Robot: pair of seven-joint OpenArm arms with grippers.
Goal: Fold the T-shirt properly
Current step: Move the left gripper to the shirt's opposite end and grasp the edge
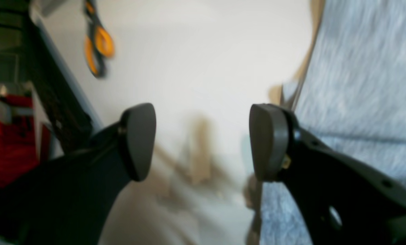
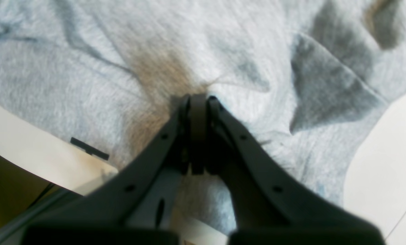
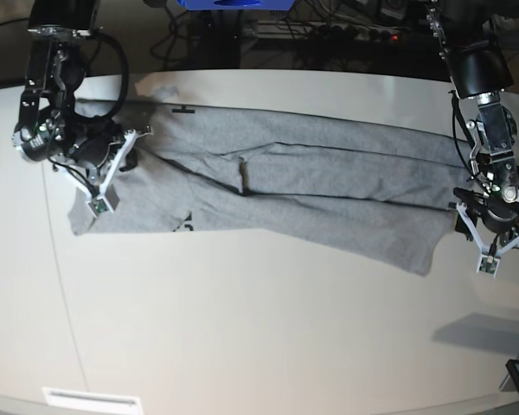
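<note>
You have a broad white desk (image 3: 242, 320) with a curved far edge, dark floor and tangled cables (image 3: 329, 30) behind it, soft shadows on its surface

A wide white table (image 3: 242, 328) with a curved far edge carries everything here. Across its far half lies the T-shirt (image 3: 329, 186), heather grey, folded into a long band running nearly from one side to the other, creased and rumpled near the middle. A bit of black lettering shows at its near edge toward the left. Orange-handled scissors (image 1: 97, 44) rest on the bare top, well apart from the cloth. A small black mark (image 3: 183, 110) sits by the shirt's far edge.
</note>
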